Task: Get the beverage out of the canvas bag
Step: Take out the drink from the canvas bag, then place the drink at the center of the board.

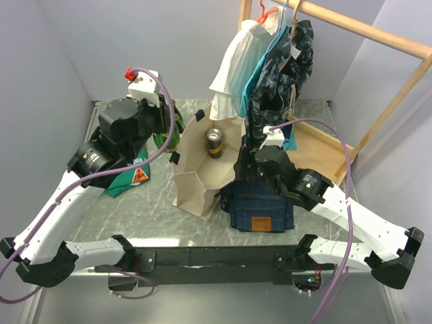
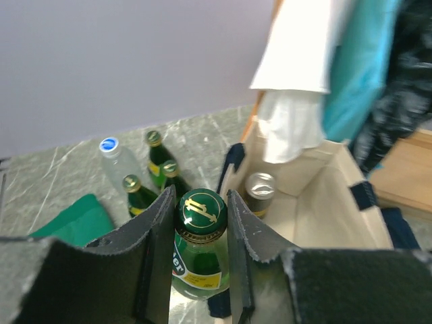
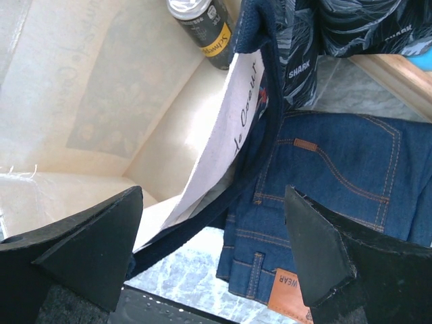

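The cream canvas bag [image 1: 196, 179] stands open mid-table, its navy handle [image 2: 233, 158] showing in the left wrist view. A dark can with a silver top [image 1: 214, 142] stands inside it, also seen in the wrist views [image 2: 258, 192] [image 3: 202, 23]. My left gripper [image 1: 165, 131] [image 2: 200, 196] is shut on the neck of a green glass bottle [image 2: 199, 256], held upright outside the bag's left wall. My right gripper [image 1: 244, 165] [image 3: 212, 196] is open, its jaws on either side of the bag's right rim and navy strap [image 3: 223, 202], not touching them.
Folded blue jeans [image 1: 260, 206] lie right of the bag. A green cloth [image 1: 131, 175] lies to the left. A clear water bottle [image 2: 115, 158] and three green bottles [image 2: 154, 152] stand behind. A wooden rack [image 1: 358, 30] with hanging clothes [image 1: 270, 67] stands at the back.
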